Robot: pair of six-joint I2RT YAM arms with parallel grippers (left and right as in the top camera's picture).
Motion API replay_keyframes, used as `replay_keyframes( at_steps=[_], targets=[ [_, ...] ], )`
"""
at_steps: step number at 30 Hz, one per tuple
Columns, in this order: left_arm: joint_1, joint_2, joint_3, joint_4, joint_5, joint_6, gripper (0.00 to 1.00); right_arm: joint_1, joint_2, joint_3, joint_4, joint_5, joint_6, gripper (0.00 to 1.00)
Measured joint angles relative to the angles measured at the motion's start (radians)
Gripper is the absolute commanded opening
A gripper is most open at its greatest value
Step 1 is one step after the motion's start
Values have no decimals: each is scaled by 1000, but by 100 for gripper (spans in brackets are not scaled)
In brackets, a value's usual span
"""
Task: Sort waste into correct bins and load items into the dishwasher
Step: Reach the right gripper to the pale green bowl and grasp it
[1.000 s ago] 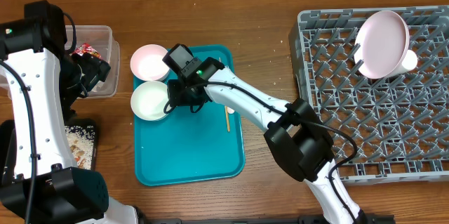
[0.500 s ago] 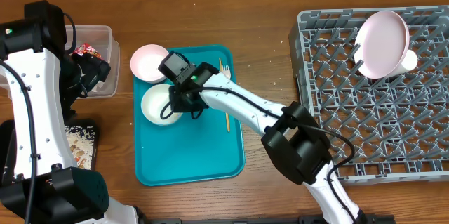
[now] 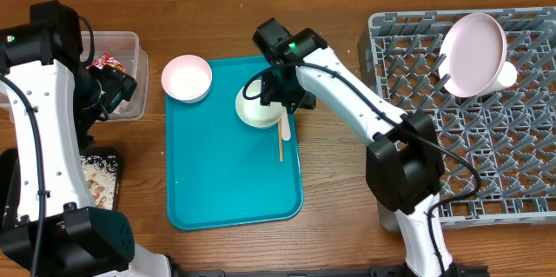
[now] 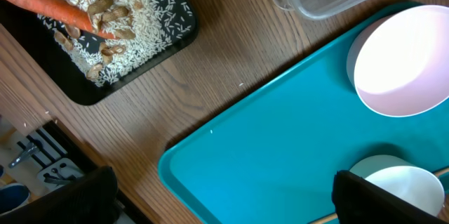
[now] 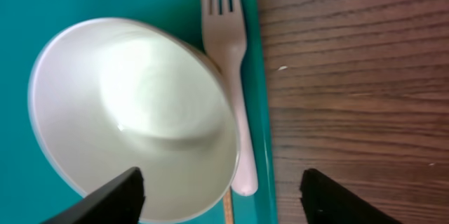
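Right gripper (image 5: pixel 221 180) open over a white bowl (image 5: pixel 133 119) on the teal tray (image 3: pixel 234 181).
I see its jaws spread wide, clamping nothing. The glossy bowl sits tilted, its rim overlapping the slim pale fork (image 5: pixel 235 76) by the tray's right edge. A second bowl (image 3: pixel 187 78) sits at the tray's top-left corner. My left gripper (image 4: pixel 221 182) is wide open and empty, near the clear tub (image 3: pixel 130 47), which holds a red wrapper (image 3: pixel 109 61). The black tray (image 4: pixel 74 83) carries rice (image 4: pixel 133 34) and a carrot (image 4: pixel 49 3). The grey lattice rack (image 3: pixel 469 155) holds a plate (image 3: pixel 473 54) and a cup (image 3: pixel 507 74).
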Motion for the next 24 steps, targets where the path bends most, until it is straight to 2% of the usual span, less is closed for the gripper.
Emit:
replay_keyframes(
  at_steps=[2,7,11,19,24],
  targets=[
    [0,0,0,0,0,0,100,8,-13,10,5,-26,-35,72],
    [0,0,0,0,0,0,100,55,-13,10,97,-61,-185,57],
    [0,0,0,0,0,0,100,123,-13,10,155,-53,-291,55],
    [0,0,0,0,0,0,100,195,45,12,181,74,-343,50],
    [0,0,0,0,0,0,100,196,100,12,204,114,-351,41]
  ],
)
